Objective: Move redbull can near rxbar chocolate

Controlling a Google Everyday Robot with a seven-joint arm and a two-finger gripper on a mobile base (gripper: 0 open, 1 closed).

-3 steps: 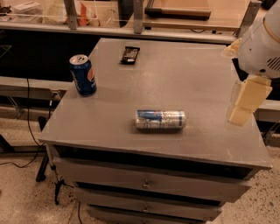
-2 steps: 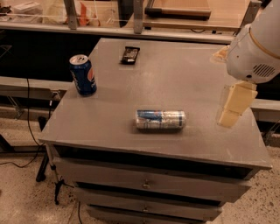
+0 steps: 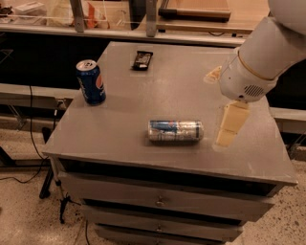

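The redbull can (image 3: 175,130) lies on its side near the front middle of the grey table top (image 3: 124,119). The rxbar chocolate (image 3: 142,60), a small dark bar, lies flat at the back of the table. My gripper (image 3: 217,109) hangs over the right part of the table, just right of the can and apart from it. Its pale fingers (image 3: 230,124) are spread open and hold nothing. The white arm comes in from the upper right.
A dark-blue Pepsi can (image 3: 91,82) stands upright near the table's left edge. Drawers (image 3: 158,201) sit below the front edge. A shelf with clutter (image 3: 86,14) runs behind the table. Cables hang at the left.
My gripper has moved left and forward across the right side of the table, closer to the lying can. The cans and the bar have not moved.
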